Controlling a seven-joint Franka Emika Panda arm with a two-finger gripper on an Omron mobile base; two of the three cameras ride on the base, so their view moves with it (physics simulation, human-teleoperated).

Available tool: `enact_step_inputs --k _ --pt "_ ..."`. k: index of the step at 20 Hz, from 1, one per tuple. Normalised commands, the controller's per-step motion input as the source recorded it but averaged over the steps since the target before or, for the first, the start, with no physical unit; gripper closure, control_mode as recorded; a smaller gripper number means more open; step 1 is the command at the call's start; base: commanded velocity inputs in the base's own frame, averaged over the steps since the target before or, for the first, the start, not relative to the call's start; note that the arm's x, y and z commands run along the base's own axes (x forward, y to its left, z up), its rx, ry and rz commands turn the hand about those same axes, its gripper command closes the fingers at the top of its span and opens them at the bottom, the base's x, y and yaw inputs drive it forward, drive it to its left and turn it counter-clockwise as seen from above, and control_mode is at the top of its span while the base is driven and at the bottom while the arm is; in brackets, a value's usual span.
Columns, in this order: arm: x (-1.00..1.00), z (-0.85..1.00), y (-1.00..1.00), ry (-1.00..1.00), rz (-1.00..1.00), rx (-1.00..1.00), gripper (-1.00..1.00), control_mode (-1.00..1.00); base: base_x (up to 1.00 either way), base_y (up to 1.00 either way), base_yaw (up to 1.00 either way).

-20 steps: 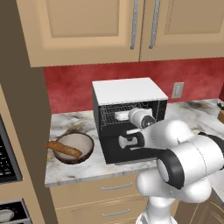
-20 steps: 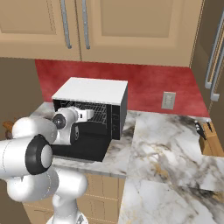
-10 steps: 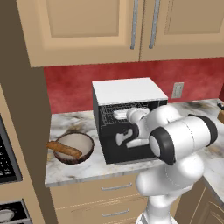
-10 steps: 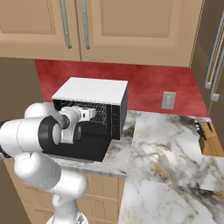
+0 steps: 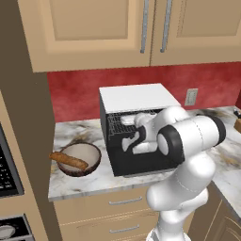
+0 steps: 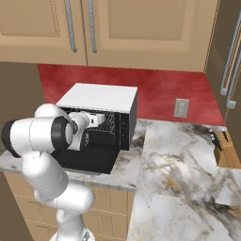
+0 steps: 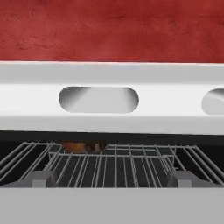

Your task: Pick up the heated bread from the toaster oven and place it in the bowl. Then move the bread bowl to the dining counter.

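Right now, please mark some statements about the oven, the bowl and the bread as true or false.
1. The toaster oven has a white top. True.
2. The bowl stands to the right of the oven in the left base view. False: it stands to its left.
3. A long brown baguette lies across the bowl. True.
4. The heated bread already lies in the bowl. False: it sits far back on the wire rack.
5. The oven door is shut. False: it hangs open.
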Motion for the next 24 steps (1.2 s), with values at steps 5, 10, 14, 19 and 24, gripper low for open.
enact_step_inputs --k 5,10,14,19,24 --pt "0.29 -0.09 0.00 0.00 0.00 0.00 -1.00 -1.00 0.00 0.00 0.00" --pt "0.02 -0.49 0.00 0.00 0.00 0.00 -1.00 -1.00 0.00 0.00 0.00" --pt "-0.01 -0.62 0.00 0.04 0.00 0.00 -1.00 -1.00 0.00 0.00 0.00" --pt "-0.30 -0.49 -0.01 0.14 0.00 0.00 -1.00 -1.00 0.00 0.00 0.00" --pt "-0.94 -0.54 -0.13 0.16 0.00 -0.04 -1.00 -1.00 0.00 0.00 0.00"
